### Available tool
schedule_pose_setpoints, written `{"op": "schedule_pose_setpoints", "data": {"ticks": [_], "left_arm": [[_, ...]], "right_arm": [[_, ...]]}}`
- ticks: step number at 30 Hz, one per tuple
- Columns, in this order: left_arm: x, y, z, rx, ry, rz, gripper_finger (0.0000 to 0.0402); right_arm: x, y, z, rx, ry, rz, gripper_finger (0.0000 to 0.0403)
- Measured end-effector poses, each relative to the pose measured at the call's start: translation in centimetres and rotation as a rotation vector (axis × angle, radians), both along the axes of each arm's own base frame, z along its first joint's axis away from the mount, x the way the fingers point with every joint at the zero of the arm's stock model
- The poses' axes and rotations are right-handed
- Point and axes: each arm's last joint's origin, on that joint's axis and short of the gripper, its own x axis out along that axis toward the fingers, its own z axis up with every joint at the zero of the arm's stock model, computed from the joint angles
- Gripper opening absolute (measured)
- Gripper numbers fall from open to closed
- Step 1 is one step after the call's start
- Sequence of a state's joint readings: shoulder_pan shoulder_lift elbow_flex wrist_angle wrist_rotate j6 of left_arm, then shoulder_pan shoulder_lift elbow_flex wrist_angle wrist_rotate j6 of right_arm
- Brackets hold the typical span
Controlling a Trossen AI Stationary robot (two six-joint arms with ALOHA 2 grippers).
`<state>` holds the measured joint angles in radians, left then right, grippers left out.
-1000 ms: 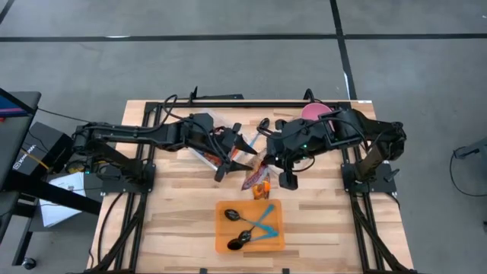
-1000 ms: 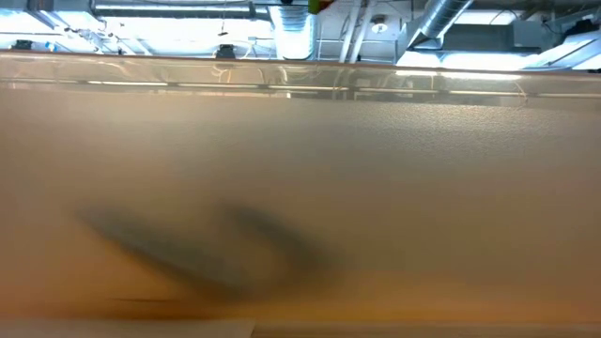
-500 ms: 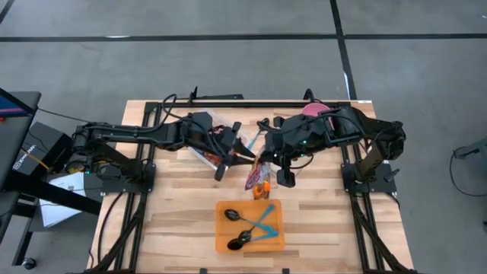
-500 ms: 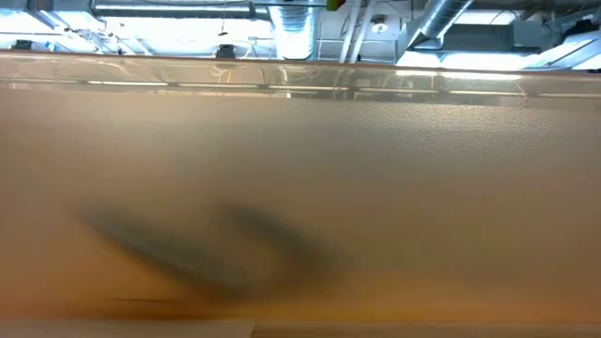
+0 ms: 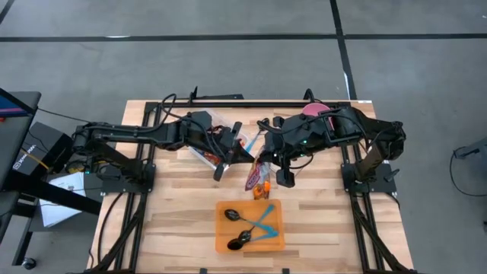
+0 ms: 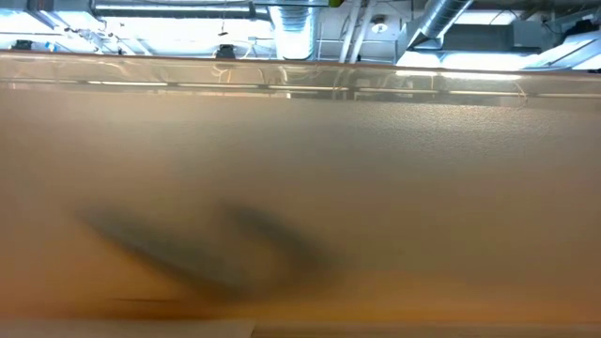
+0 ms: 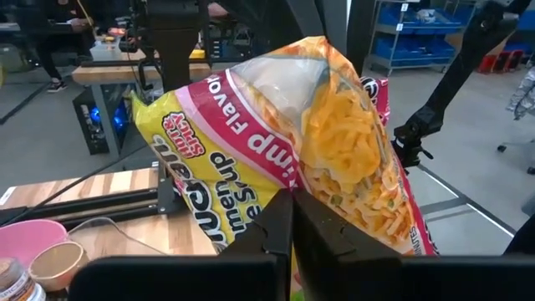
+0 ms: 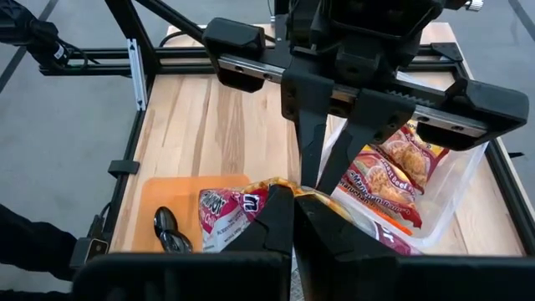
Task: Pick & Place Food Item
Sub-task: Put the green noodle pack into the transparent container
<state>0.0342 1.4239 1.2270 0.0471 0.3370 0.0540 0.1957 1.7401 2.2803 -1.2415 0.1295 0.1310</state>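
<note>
Both my tools were clamped on the noodle packet (image 7: 334, 159), left tool (image 5: 245, 154) and right tool (image 5: 261, 158), holding it above the bench (image 5: 175, 213); placing remained undone.

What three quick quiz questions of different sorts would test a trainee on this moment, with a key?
1. True or false: both pincers are shut on the same noodle packet.
2. Multiple choice: the orange tray at the table's front holds (a) spoons, (b) cups, (c) nothing.
3. Fill in: in the right wrist view, more food packets lie in a clear ____.

Key
1. True: the left pincer and the right pincer each pinch an edge of it above the table's middle.
2. a: dark spoons with blue utensils.
3. bin.
</note>
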Motion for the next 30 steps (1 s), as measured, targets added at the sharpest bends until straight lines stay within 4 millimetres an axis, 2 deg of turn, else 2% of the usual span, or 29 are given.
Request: {"op": "schedule_pose_setpoints", "data": {"ticks": [10, 22, 26, 30], "left_arm": [[-0.8, 0.5, 0.0, 0.046, 0.044, 0.034, 0.0], [-1.4, 0.9, 0.1, 0.049, 0.078, 0.07, 0.0003], [-1.5, 1.2, -0.3, 0.059, 0.122, 0.153, 0.0026], [-2.0, 1.4, 0.2, 0.041, 0.119, 0.166, 0.0072]], "right_arm": [[-0.3, 0.9, -0.3, -0.01, 0.029, 0.023, 0.0], [-0.4, 0.9, -0.3, -0.017, 0.032, 0.006, 0.0], [-0.4, 0.7, -0.2, -0.008, 0.032, -0.017, 0.0], [-0.3, 0.2, -0.3, -0.007, 0.031, -0.052, 0.0]]}}
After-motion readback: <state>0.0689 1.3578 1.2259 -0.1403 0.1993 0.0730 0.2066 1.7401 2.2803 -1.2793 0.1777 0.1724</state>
